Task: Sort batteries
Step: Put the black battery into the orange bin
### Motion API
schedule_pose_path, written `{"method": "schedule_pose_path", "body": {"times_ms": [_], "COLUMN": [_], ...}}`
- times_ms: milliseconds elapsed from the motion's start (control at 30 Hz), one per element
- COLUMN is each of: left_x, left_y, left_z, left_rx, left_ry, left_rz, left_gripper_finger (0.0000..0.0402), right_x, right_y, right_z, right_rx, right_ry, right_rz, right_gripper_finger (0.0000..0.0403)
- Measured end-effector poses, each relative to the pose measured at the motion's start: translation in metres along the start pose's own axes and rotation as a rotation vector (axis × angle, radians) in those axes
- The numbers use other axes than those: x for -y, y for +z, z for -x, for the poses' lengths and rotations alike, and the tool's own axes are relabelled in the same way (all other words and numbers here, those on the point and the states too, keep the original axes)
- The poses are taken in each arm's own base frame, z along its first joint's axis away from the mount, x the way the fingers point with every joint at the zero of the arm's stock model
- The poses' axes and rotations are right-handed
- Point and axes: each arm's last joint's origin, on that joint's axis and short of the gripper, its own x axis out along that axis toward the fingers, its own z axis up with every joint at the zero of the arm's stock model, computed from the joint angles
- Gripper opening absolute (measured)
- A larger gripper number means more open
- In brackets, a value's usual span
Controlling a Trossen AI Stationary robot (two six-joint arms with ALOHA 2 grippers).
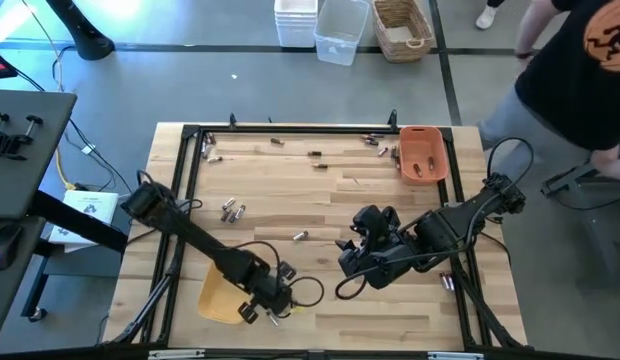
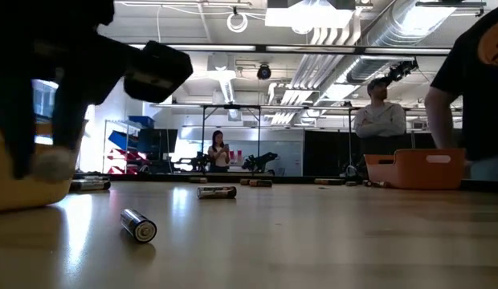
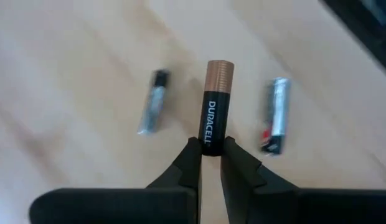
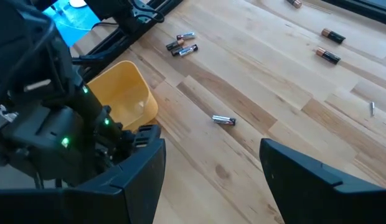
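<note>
My left gripper [image 1: 273,308] is at the table's near side, beside the yellow tray [image 1: 218,296], shut on a black and copper battery [image 3: 215,102]. Two silvery batteries [image 3: 152,103] [image 3: 276,116] lie on the wood beyond it. My right gripper [image 4: 211,180] is open and empty over the table's middle right [image 1: 348,262]. Several more batteries lie loose: one [image 1: 300,236] near the middle, a small cluster [image 1: 232,209] to the left, and some along the far edge [image 1: 316,154]. The orange tray [image 1: 423,155] at the far right holds a few batteries. My left gripper pinches the battery's black end [image 3: 210,140] between its two fingertips. The battery lies along the fingers, and its copper end [image 3: 219,71] points away from the gripper. Whether that end touches the table, I cannot tell.
A black frame [image 1: 290,128] borders the wooden table. In the low view a battery [image 2: 139,225] lies close by and another [image 2: 216,192] farther off. A person [image 1: 580,70] stands beyond the table's far right corner. Other people show in the room behind.
</note>
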Motion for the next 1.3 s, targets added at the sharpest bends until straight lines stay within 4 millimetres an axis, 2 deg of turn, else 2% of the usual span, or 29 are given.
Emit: {"method": "schedule_pose_path", "body": {"times_ms": [167, 233, 467, 633, 767, 900, 1000, 1200, 1300], "left_x": [-0.014, -0.019, -0.033, -0.036, -0.015, 0.012, 0.033, 0.067, 0.073], "left_y": [-0.004, -0.005, -0.010, -0.019, -0.021, -0.012, -0.001, 0.012, 0.022], "left_z": [0.014, 0.020, 0.047, 0.049, 0.049, 0.068, 0.074, 0.055, 0.039], "left_rx": [-0.011, -0.007, 0.009, -0.055, -0.056, 0.043, 0.135, 0.207, 0.276], "left_ry": [0.036, 0.050, 0.112, 0.093, 0.027, -0.002, -0.032, -0.054, -0.078], "left_rz": [0.037, 0.052, 0.092, 0.191, 0.228, 0.184, 0.216, 0.212, 0.175], "left_gripper_finger": [0.0017, 0.0002, 0.0005, 0.0003, 0.0002, 0.0001, 0.0001, 0.0001, 0.0000], "right_x": [0.000, 0.000, 0.000, 0.001, -0.018, -0.038, -0.047, -0.066, -0.069], "right_y": [0.000, 0.000, 0.001, -0.004, -0.026, -0.051, -0.067, -0.084, -0.092], "right_z": [0.000, 0.000, 0.000, -0.012, -0.039, -0.055, -0.063, -0.057, -0.057], "right_rx": [0.001, 0.005, 0.029, -0.016, -0.117, -0.202, -0.251, -0.272, -0.276], "right_ry": [0.000, 0.000, -0.007, -0.064, -0.058, 0.010, 0.026, 0.167, 0.174], "right_rz": [0.000, -0.001, -0.003, 0.013, 0.082, 0.140, 0.167, 0.176, 0.161], "right_gripper_finger": [0.0252, 0.0252, 0.0252, 0.0251, 0.0237, 0.0217, 0.0210, 0.0203, 0.0171]}}
